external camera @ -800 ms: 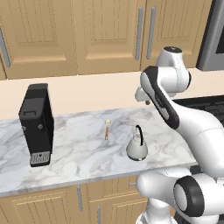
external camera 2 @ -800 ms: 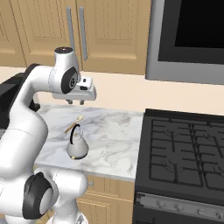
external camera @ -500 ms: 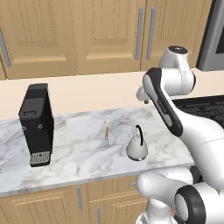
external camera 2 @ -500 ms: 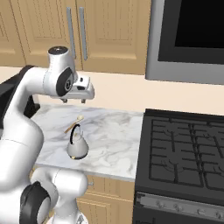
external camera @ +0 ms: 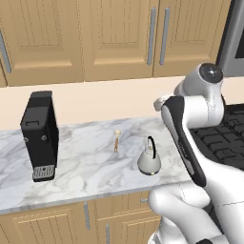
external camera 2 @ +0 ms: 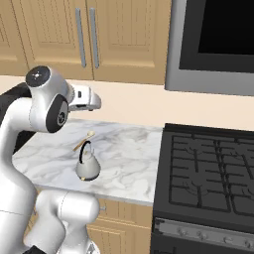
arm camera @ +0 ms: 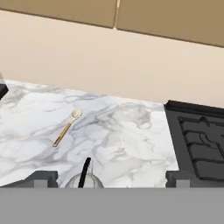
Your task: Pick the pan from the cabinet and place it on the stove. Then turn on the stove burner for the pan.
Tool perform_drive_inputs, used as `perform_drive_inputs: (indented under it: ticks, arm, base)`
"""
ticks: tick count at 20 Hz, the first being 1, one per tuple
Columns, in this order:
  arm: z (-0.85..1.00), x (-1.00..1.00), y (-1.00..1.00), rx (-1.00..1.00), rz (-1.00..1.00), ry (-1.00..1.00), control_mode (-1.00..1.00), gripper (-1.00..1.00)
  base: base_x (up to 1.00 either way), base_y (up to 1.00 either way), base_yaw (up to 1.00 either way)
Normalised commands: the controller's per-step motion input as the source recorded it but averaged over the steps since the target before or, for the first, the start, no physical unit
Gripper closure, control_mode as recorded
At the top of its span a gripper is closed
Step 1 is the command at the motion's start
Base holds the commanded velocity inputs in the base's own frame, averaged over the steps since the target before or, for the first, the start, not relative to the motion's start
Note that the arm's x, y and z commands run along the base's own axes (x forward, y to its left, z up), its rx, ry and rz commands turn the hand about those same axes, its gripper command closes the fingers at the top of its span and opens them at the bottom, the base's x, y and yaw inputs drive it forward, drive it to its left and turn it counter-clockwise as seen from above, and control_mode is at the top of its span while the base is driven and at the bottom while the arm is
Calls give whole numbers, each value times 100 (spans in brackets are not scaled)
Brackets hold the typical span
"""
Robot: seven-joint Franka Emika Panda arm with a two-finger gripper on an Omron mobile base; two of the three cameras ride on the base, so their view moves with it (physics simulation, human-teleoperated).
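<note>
The cabinet (external camera: pixel 143 38) is shut, so its doors must be opened first; the tool (arm camera: pixel 109 177) is held apart, empty.

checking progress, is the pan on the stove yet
No, the stove grates are bare in the right base view, and the cabinet doors are shut.

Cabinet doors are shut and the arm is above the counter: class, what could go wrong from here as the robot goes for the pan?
1. The cabinet doors are closed, so the pan is hidden; the robot may open the wrong door.
2. The kettle and wooden spoon lie on the counter below the gripper; a low swing could knock them.
3. The arm could clip the hood over the stove.
</note>
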Motion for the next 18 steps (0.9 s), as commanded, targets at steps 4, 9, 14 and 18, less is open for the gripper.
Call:
perform_drive_inputs:
  ticks: [4, 9, 14, 18]
  arm:
    - [59, -3, -6, 0, 0, -32, -100, -100]
    - [65, 0, -1, 0, 1, -25, -100, -100]
    - [66, 0, 0, 1, 1, -22, -100, -100]
    - [52, 5, 0, 3, 3, -23, -100, -100]
  base:
    - [0, 0, 0]
    - [0, 0, 0]
    - [0, 0, 0]
    - [0, 0, 0]
